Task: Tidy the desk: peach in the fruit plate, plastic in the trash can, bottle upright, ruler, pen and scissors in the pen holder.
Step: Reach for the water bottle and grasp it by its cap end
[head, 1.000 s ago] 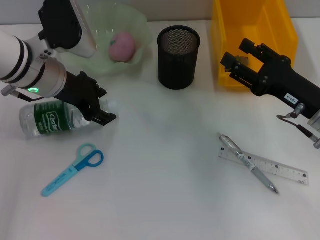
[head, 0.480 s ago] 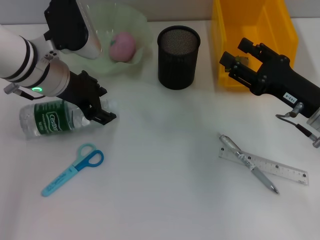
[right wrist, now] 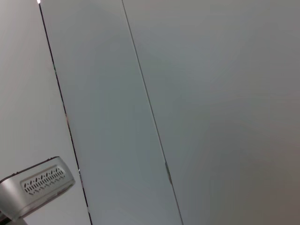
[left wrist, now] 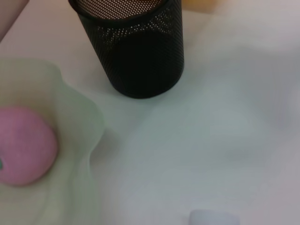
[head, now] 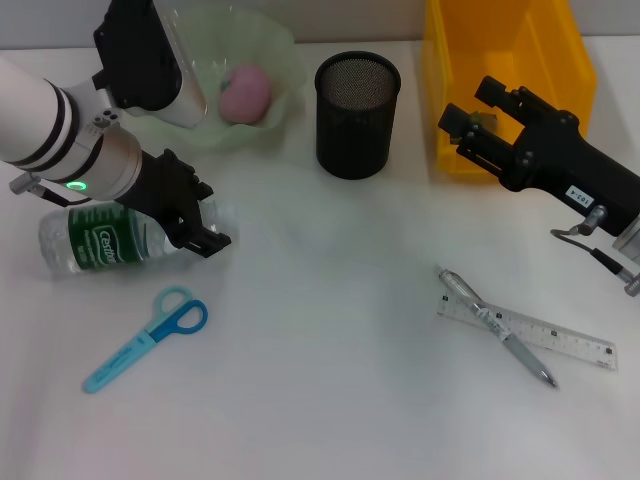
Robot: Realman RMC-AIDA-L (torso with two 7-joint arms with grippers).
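A clear bottle [head: 95, 240] with a green label lies on its side at the left. My left gripper [head: 208, 212] is open, with its fingers on either side of the bottle's cap end; the cap [left wrist: 213, 218] shows at the edge of the left wrist view. The pink peach [head: 245, 92] sits in the pale green fruit plate [head: 270, 40]. Blue scissors [head: 150, 335] lie in front of the bottle. A pen [head: 495, 325] lies across a clear ruler [head: 527, 335] at the right. The black mesh pen holder [head: 357, 100] stands at the back centre. My right gripper [head: 475, 118] hangs open over the yellow bin [head: 510, 50]. The plastic bottle and ruler lie on the desk.
The pen holder [left wrist: 133, 47] and the plate [left wrist: 70, 140] holding the peach [left wrist: 23, 145] also fill the left wrist view. A blank wall and a grey slotted device appear in the right wrist view. The yellow bin stands at the back right edge of the white desk [head: 330, 330].
My left gripper has shifted slightly down against the bottle's cap end. The bottle and the right arm have not moved.
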